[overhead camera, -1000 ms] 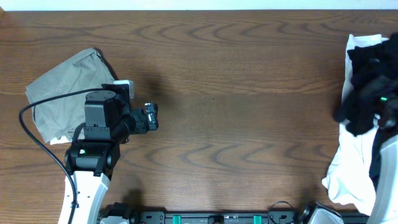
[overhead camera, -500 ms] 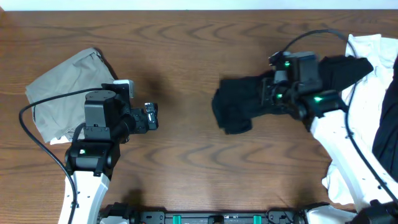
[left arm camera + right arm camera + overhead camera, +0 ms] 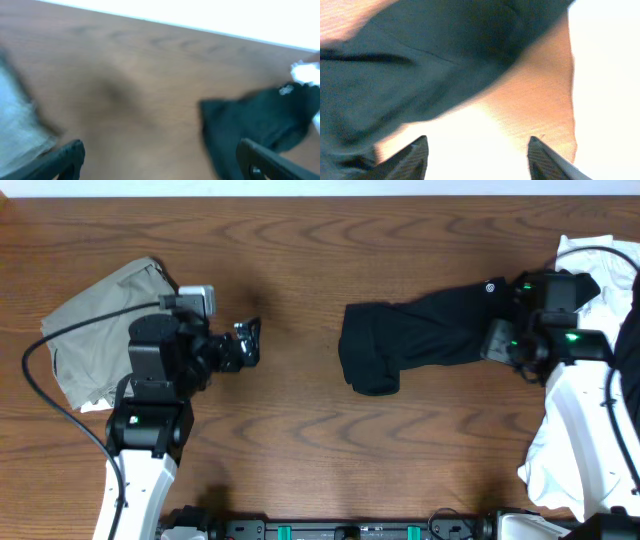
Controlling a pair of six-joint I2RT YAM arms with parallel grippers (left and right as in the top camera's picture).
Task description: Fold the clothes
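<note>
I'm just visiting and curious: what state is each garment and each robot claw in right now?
black shirt: unfolded, bunched, lying stretched out.
olive-grey garment: folded, lying flat.
white garment: heaped, unfolded.
left gripper: open, empty.
right gripper: open, at the black shirt's end.

Bare table (image 3: 300, 430) lies open between the left gripper (image 3: 253, 343) and the black shirt (image 3: 420, 340) and along the far edge, while the olive cloth (image 3: 90, 320) fills the left end, the shirt spans centre to right, and the white pile (image 3: 560, 450) blocks the right edge.
</note>
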